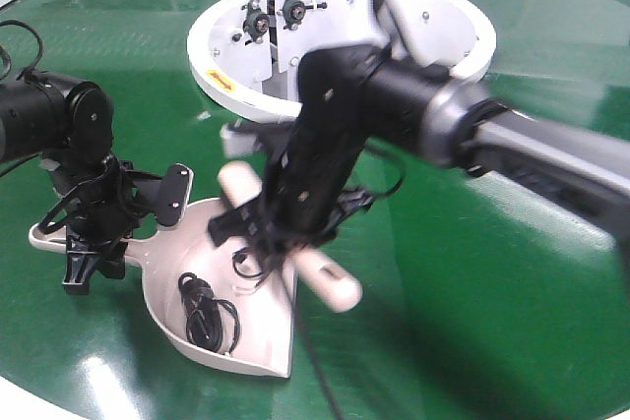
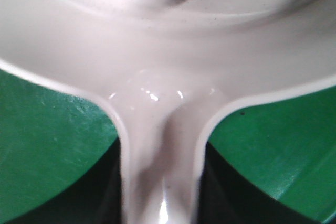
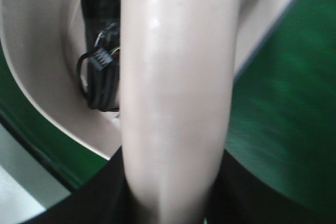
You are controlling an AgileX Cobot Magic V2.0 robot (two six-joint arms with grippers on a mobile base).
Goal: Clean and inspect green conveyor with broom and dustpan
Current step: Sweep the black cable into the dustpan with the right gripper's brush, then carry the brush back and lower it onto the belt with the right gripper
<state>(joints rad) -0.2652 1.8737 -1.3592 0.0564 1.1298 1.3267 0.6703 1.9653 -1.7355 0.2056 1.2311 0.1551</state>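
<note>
The pale dustpan [image 1: 258,339] lies on the green conveyor [image 1: 472,282], mouth toward the right, with a coiled black cable [image 1: 209,314] inside it. My left gripper [image 1: 92,255] is shut on the dustpan's handle; in the left wrist view the handle [image 2: 161,145] runs between the dark fingers of the left gripper [image 2: 161,195]. The broom [image 1: 333,287] slants across the dustpan's right side, held by my right gripper [image 1: 264,233]. In the right wrist view the broom [image 3: 176,77] fills the middle above the right gripper [image 3: 173,200], with the dustpan [image 3: 42,51] and cable [image 3: 100,72] behind it.
A white ring-shaped housing [image 1: 433,17] with bolted brackets stands at the back centre, close behind the right arm. The belt's white rim [image 1: 25,402] curves along the near left edge and the far corners. Green belt [image 3: 283,103] lies to the right of the broom.
</note>
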